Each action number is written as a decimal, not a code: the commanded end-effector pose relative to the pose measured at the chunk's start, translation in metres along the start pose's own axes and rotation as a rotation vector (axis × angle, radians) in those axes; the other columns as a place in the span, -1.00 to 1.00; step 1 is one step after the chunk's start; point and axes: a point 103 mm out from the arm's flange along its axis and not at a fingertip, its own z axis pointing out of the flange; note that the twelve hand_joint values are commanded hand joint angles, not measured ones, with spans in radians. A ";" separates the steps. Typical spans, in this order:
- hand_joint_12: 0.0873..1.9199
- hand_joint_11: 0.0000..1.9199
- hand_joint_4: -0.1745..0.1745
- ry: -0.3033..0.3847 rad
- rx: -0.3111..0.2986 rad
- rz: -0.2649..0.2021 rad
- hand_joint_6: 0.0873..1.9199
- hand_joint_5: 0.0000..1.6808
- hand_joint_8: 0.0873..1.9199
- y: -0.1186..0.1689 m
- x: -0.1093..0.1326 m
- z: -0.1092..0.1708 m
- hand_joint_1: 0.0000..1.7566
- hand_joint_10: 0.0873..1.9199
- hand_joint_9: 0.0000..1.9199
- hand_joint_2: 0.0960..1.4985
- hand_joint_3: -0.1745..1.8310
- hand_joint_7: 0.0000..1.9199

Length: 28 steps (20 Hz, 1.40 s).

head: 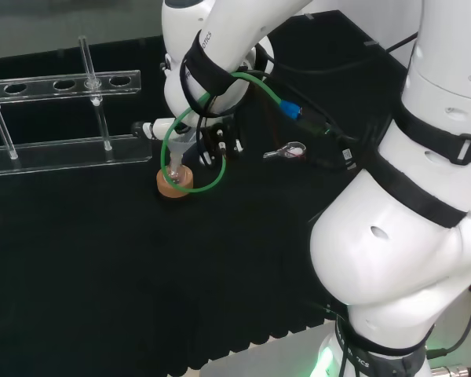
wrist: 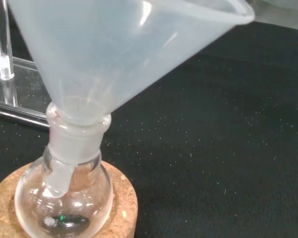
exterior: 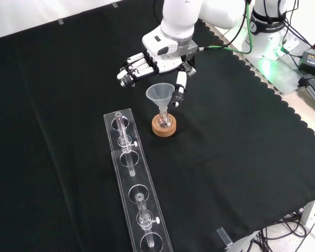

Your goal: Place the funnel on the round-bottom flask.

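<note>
Although the funnel already sits with its stem down inside the neck of the round-bottom flask, the job is not safe yet. In the front view the robot hand hovers just behind and above the funnel's rim, its fingers stretched out straight to the left and the thumb hanging down right beside the cone. It holds nothing; whether the thumb touches the rim I cannot tell. The flask rests on a cork ring on the black-covered counter, near the end of a clear plastic rack.

The wrist view shows the cone leaning a little to one side in the neck, so it looks lightly seated rather than locked in place. The main risk, as I judge it, is the retreat: if the thumb or a finger catches the rim as the arm lifts away, the funnel could tip out or drag the flask off its ring. The green cable looping by the wrist, well above the flask, could snag it too.
</note>
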 end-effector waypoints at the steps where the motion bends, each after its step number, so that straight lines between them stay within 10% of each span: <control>1: 0.72 -0.99 -0.47 0.303 -0.030 -0.034 -1.00 -0.94 -0.88 0.002 -0.027 -0.038 -1.00 -1.00 -0.77 -0.11 -0.74 -1.00; 4: 0.67 -1.00 -0.44 0.652 0.047 -0.074 -1.00 -0.99 -1.00 0.003 -0.084 -0.081 -1.00 -1.00 -0.85 -0.10 -0.74 -1.00; 6: 0.63 -1.00 -0.41 0.746 0.011 -0.074 -1.00 -1.00 -1.00 -0.007 -0.125 -0.122 -0.99 -1.00 -0.89 -0.10 -0.74 -1.00; 13: 0.46 -1.00 -0.22 0.740 0.151 -0.054 -1.00 -1.00 -1.00 -0.034 -0.176 -0.200 -0.96 -1.00 -0.95 -0.09 -0.76 -1.00; 20: 0.34 -1.00 -0.14 0.689 0.135 -0.196 -1.00 -1.00 -1.00 -0.046 -0.246 -0.211 -0.97 -1.00 -0.99 -0.09 -0.77 -1.00; 23: 0.32 -1.00 -0.13 0.687 0.118 -0.239 -1.00 -1.00 -1.00 -0.048 -0.242 -0.213 -0.97 -1.00 -0.99 -0.09 -0.77 -1.00; 28: 0.31 -1.00 -0.12 0.707 0.107 -0.172 -1.00 -1.00 -1.00 -0.044 -0.225 -0.207 -0.97 -1.00 -0.99 -0.08 -0.77 -1.00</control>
